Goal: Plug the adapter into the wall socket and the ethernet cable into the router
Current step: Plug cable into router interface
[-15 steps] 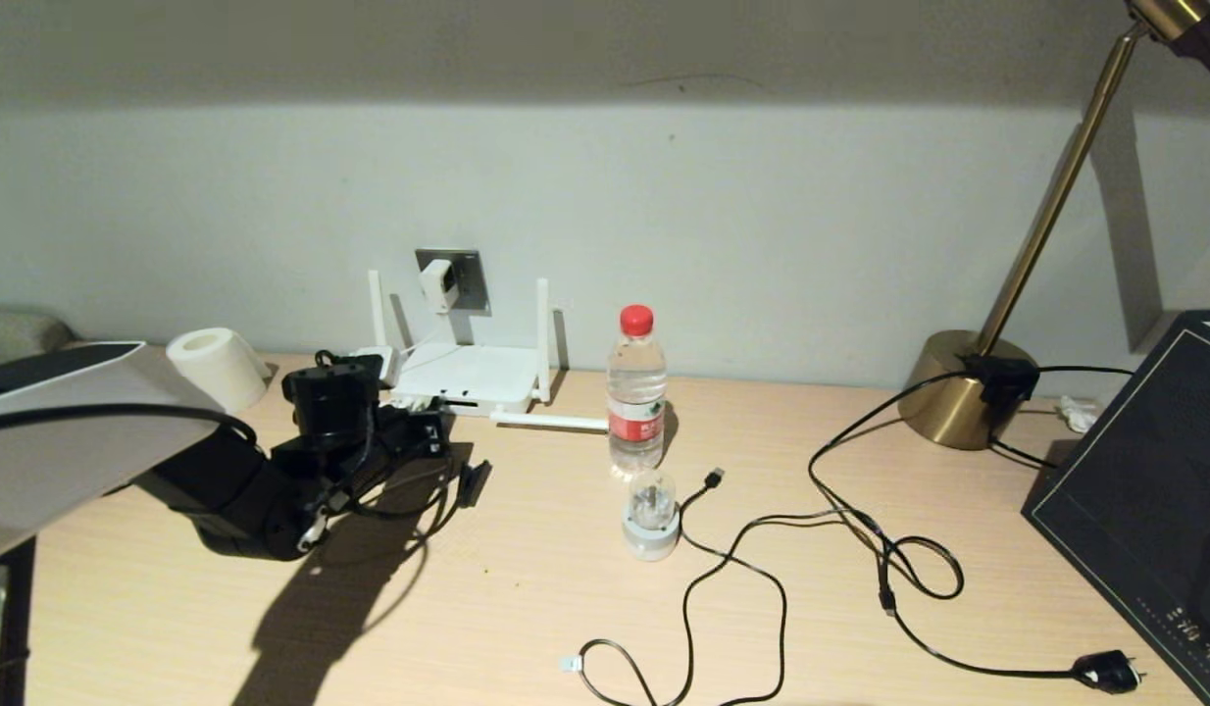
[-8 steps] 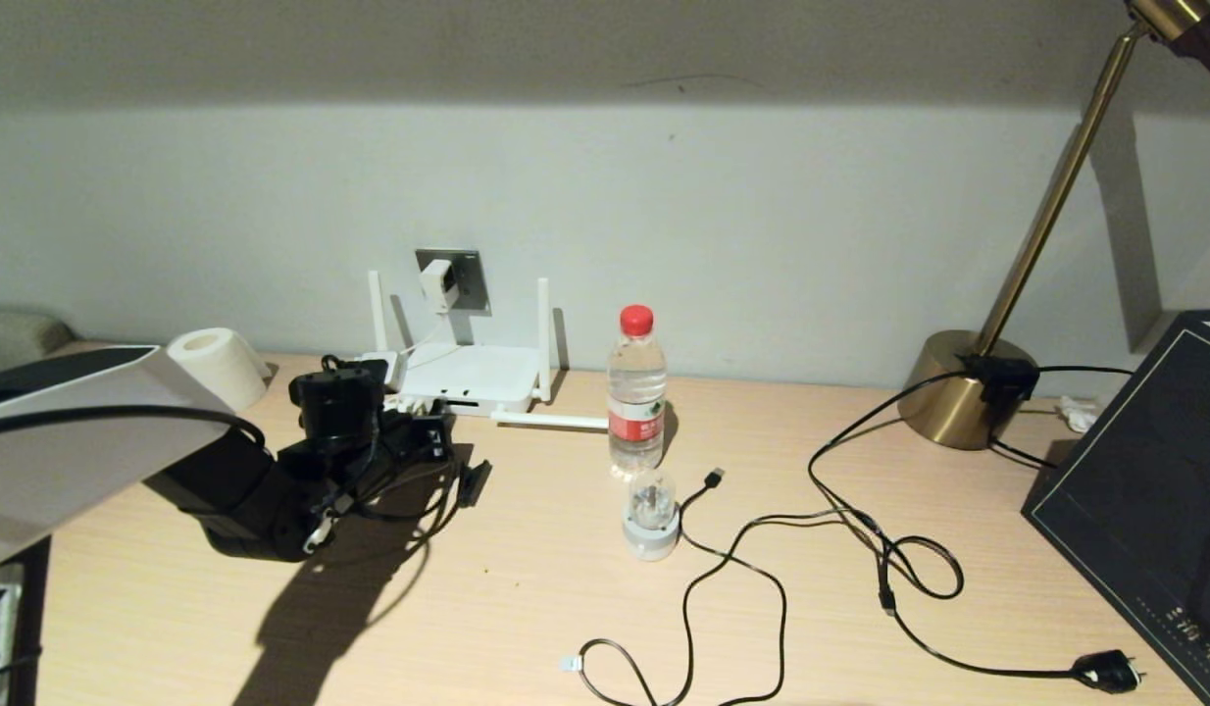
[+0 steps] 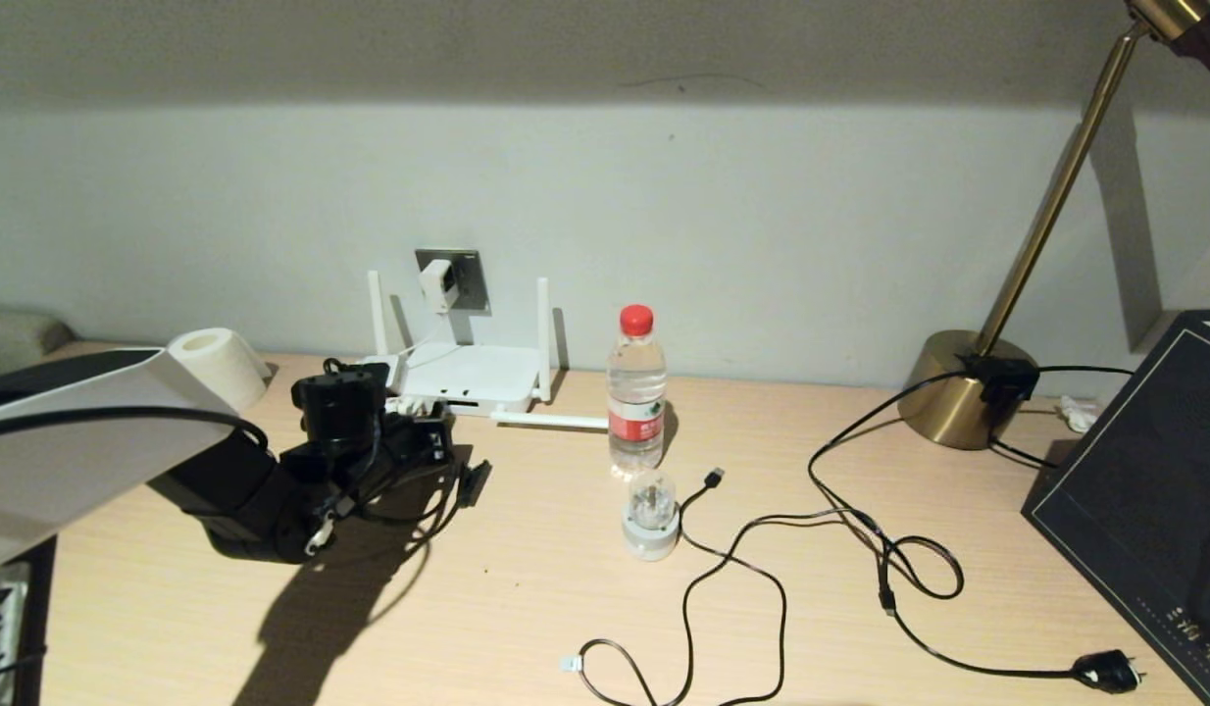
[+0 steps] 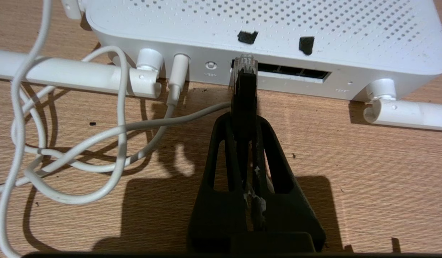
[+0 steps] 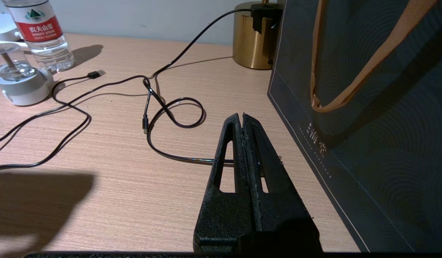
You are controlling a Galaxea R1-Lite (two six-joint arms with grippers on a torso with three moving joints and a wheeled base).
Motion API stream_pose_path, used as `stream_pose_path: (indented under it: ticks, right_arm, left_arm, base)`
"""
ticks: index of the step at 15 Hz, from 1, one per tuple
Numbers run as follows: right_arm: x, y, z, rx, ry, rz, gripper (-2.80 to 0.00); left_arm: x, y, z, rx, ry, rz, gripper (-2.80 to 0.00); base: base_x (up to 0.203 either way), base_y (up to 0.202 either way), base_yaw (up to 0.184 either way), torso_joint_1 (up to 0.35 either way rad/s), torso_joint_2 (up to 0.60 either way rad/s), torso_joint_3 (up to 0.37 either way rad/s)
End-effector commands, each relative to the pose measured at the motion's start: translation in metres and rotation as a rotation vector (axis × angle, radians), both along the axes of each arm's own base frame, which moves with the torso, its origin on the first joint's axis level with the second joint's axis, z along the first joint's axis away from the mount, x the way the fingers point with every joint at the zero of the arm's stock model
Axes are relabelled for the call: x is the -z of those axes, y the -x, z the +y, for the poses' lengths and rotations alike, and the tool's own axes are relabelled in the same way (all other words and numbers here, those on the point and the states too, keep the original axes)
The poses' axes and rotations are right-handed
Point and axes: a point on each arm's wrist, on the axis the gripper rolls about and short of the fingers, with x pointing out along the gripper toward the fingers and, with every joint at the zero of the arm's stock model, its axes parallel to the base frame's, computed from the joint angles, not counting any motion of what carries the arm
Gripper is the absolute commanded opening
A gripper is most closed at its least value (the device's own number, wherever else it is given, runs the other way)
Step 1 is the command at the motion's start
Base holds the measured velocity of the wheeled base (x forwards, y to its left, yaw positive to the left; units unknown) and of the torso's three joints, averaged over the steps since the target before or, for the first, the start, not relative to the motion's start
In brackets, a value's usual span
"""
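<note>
The white router [image 3: 463, 378] lies against the wall below the grey wall socket [image 3: 471, 281], and the white adapter [image 3: 438, 284] sits plugged into that socket. My left gripper [image 3: 434, 431] is low over the table at the router's near side. In the left wrist view it [image 4: 244, 120] is shut on the white ethernet cable [image 4: 244, 89]. The cable's clear connector [image 4: 245, 63] is at the mouth of the leftmost port on the router [image 4: 350, 39]; how deep it sits I cannot tell. My right gripper [image 5: 241, 116] hangs shut and empty over the table, out of the head view.
The adapter's white cord [image 4: 117, 125] loops beside the router. A water bottle [image 3: 635, 392], a small clear-domed device [image 3: 651, 515], a black USB cable [image 3: 752, 549], a brass lamp base [image 3: 963, 392] with its black plug [image 3: 1105, 672], a dark bag [image 3: 1154, 490] and a paper roll [image 3: 218, 363] share the table.
My left gripper has stayed at the router with the cable in its grip. Nothing else has moved either.
</note>
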Motion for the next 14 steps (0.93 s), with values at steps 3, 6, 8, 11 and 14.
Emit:
stream_pose_path:
  ticks: [3,6,8,11,14]
  right_arm:
    - [0.0097,-0.0029,0.0000,0.000,0.000,0.036,-2.80]
    - [0.0097,-0.0029,0.0000,0.000,0.000,0.036,-2.80]
    - [0.0097,-0.0029,0.0000,0.000,0.000,0.036,-2.80]
    - [0.0097,-0.0029,0.0000,0.000,0.000,0.036,-2.80]
    - [0.0097,-0.0029,0.0000,0.000,0.000,0.036,-2.80]
  left_arm:
    - [-0.0013,0.0008,-0.0008,0.001,0.001,-0.007,-2.80]
    - [-0.0037,0.0034,-0.0010,0.003,0.002,-0.011,-2.80]
    - [-0.0044,0.0046,-0.0008,0.003,0.002,-0.013,-2.80]
    - [-0.0053,0.0050,-0.0007,0.001,0.002,-0.015,-2.80]
    - [-0.0057,0.0071,-0.0009,0.003,0.002,-0.012,-2.80]
  base:
    - [0.000,0.000,0.000,0.000,0.00,0.000]
    - [0.000,0.000,0.000,0.000,0.00,0.000]
    - [0.000,0.000,0.000,0.000,0.00,0.000]
    - [0.000,0.000,0.000,0.000,0.00,0.000]
    - [0.000,0.000,0.000,0.000,0.00,0.000]
